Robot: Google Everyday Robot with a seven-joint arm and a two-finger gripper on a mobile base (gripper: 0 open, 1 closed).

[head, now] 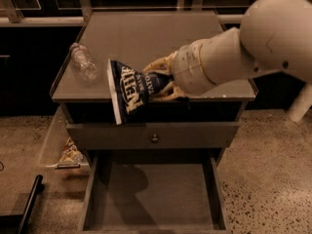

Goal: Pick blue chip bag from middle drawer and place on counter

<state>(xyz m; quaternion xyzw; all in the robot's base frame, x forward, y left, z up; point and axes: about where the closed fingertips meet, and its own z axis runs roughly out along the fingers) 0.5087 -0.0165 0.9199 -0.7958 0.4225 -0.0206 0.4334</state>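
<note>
My gripper (158, 84) is shut on the blue chip bag (129, 89), a dark-blue foil bag with white lettering. The bag hangs tilted in the air at the front edge of the counter (146, 38), its lower part in front of the cabinet face. The white arm reaches in from the right over the counter. Below, the middle drawer (153, 199) is pulled out and its flat grey floor is bare.
A clear plastic bottle (84, 63) lies on the counter's left side. A closed drawer front with a round knob (154, 138) sits above the open drawer. A pale snack packet (70, 153) lies in a clear bin at the left. Speckled floor lies around the cabinet.
</note>
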